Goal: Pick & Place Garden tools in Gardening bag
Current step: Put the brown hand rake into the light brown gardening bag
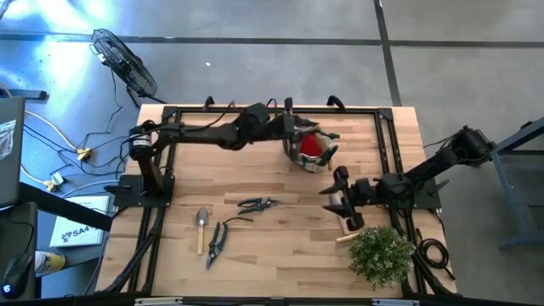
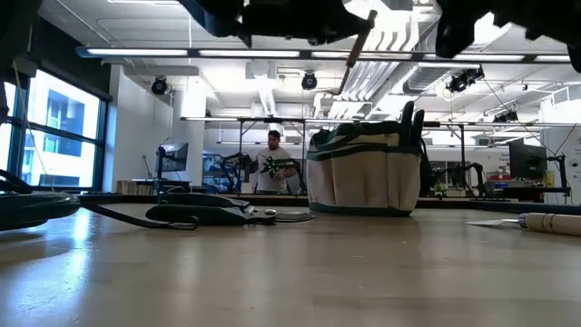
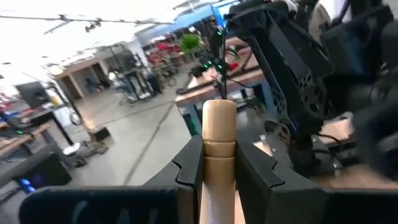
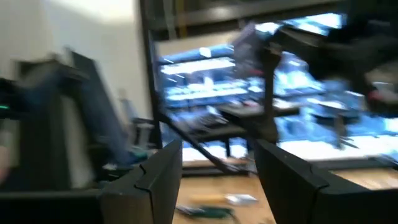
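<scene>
The left tool [image 3: 219,171] grips a trowel handle [image 3: 219,134] above the bag [image 1: 311,150] at upper centre. The right tool [image 1: 333,192] hangs open, empty. A trowel [image 1: 201,228] and two shears [image 1: 216,243] lie on the worktop [image 1: 280,246], unpacked.

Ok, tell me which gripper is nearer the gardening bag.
Left. The left gripper is over the gardening bag, gripping a wooden handle; the right gripper sits farther off, toward the plant.
</scene>
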Controlling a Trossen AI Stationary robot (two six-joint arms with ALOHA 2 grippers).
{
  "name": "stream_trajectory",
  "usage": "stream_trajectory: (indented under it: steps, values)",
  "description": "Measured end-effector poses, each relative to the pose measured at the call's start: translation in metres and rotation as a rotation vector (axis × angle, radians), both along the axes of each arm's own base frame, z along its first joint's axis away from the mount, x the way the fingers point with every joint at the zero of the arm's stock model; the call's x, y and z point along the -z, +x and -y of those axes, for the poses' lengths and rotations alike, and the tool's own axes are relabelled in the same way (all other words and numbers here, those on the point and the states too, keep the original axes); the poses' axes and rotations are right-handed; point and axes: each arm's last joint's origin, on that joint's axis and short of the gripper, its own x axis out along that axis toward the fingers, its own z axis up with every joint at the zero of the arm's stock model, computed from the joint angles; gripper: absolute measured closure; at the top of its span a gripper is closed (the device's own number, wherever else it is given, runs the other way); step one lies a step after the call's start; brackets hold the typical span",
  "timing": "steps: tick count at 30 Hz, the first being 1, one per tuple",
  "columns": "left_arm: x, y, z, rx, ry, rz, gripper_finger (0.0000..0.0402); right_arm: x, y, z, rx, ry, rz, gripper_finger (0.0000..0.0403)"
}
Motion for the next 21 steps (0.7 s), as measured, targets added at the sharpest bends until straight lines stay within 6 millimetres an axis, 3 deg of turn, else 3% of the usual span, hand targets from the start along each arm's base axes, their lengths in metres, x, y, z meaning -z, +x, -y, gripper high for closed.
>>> stream_trajectory:
  steps: [8, 13, 21]
  values:
    - [0.036, 0.012, -0.036, 0.074, -0.035, -0.098, 0.0345, -0.008, -0.008, -0.012, -0.192, -0.031, 0.104, 0.0212]
    - [0.062, 0.024, -0.038, 0.065, -0.035, -0.133, 0.0345, -0.006, -0.007, -0.012, -0.175, -0.048, 0.093, 0.0212]
    - [0.069, 0.028, -0.039, 0.082, -0.037, -0.201, 0.0345, -0.004, -0.006, -0.011, -0.151, -0.049, 0.069, 0.0212]
